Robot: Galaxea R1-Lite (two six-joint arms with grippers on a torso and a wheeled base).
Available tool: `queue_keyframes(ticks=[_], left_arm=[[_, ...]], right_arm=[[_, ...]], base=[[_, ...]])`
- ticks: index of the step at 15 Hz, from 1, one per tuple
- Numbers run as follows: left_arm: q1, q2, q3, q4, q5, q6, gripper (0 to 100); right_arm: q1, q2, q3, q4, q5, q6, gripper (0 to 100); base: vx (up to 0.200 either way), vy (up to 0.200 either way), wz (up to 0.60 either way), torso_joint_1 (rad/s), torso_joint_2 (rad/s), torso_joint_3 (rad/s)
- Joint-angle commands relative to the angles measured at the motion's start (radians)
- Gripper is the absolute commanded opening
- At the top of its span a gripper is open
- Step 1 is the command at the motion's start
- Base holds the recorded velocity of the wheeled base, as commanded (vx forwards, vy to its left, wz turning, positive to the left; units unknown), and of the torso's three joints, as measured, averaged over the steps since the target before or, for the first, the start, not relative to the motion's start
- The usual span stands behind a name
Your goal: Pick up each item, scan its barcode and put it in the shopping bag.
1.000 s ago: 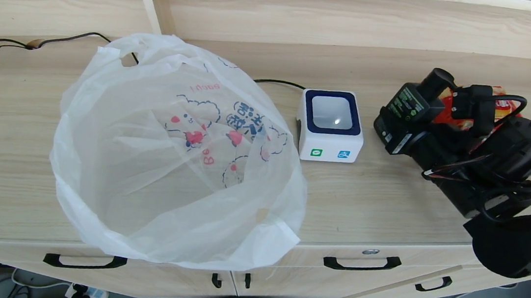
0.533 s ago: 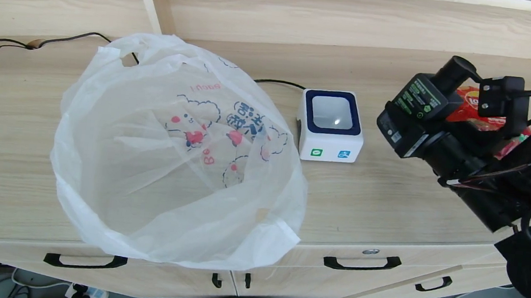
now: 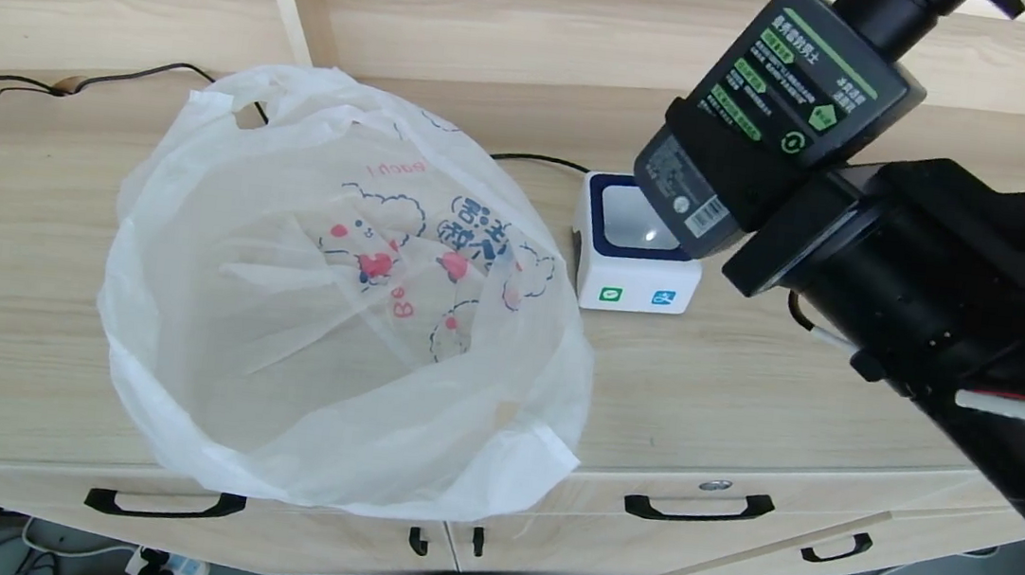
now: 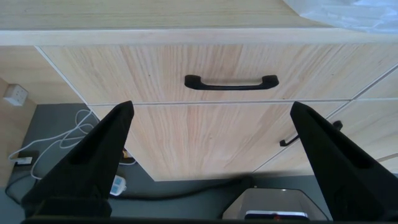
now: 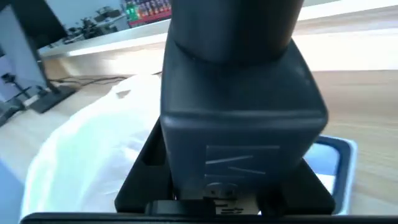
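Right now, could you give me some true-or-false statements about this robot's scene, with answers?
1. The right pincer holds a black square bottle with green labels over the white box scanner. True.
2. The white plastic shopping bag already contains that bottle. False: the bottle is outside it, in the pincer.
3. The left pincer is open, facing a wooden drawer. True.
4. The scanner stands left of the bag. False: it stands right of it.

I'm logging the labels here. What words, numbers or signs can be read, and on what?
Bottle: green label text and barcode digits, too small to read.
Bag: red and blue print, reversed and creased, not readable.
Scanner: two small icons, one green, one blue; no words.
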Motion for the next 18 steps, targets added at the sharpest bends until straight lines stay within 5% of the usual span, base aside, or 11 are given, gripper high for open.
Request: queue_keyframes(ticks=[1,7,18], left_arm=[[0.0,0.002,0.0,-0.001,0.0,0.0,100],[0.0,0.002,0.0,-0.001,0.0,0.0,100],[0.0,0.0,0.0,-0.001,0.0,0.0,100]], right_arm=[[0.302,-0.106,-0.045,0.199,-0.032,0.039,0],[0.42,-0.103,-0.053,0.24,-0.023,0.272,0],[0.426,-0.066,-0.047,0.237,0.054,0.376,0]], base=[[0.0,0.0,0.0,0.0,0.0,0.0],[0.0,0.0,0.0,0.0,0.0,0.0],[0.0,0.0,0.0,0.0,0.0,0.0]])
